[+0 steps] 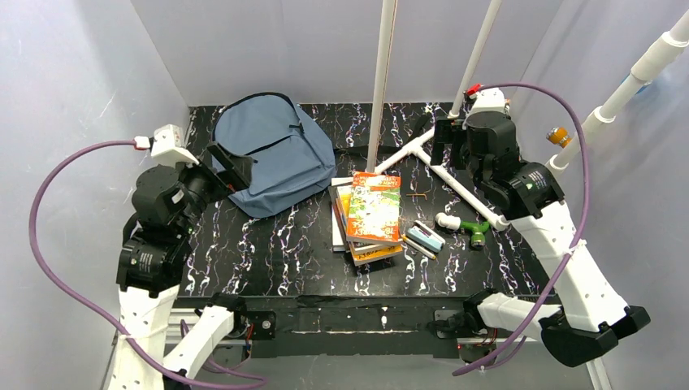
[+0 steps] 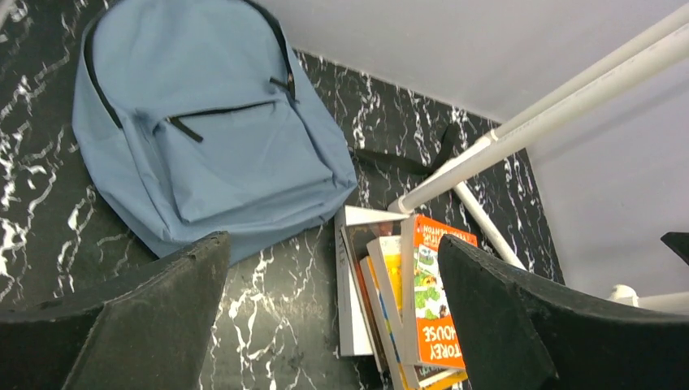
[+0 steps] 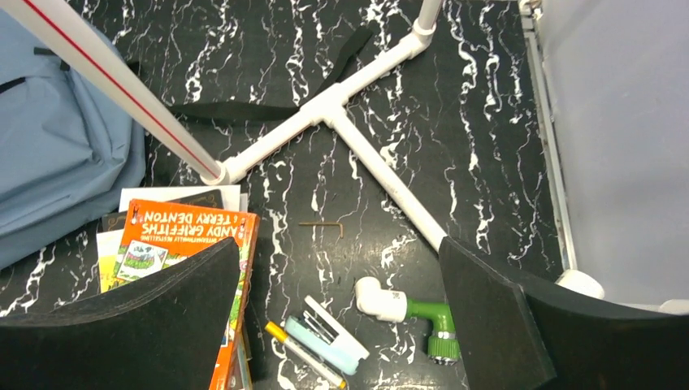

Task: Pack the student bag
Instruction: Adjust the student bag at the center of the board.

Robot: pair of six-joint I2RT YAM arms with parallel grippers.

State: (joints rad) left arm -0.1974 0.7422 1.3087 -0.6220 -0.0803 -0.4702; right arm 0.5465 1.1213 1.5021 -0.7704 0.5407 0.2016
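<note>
The student bag is a slate-blue backpack lying flat and zipped at the back left of the black marble table; it fills the upper left of the left wrist view and shows at the left edge of the right wrist view. A stack of books with an orange cover on top lies in the middle. My left gripper hangs open over the bag's near left edge, holding nothing. My right gripper stands open above the back right of the table, also holding nothing.
A pale blue stapler, a yellow-capped pen and a white-and-green pipe fitting lie right of the books. A white pipe frame crosses the back. A small hex key lies nearby.
</note>
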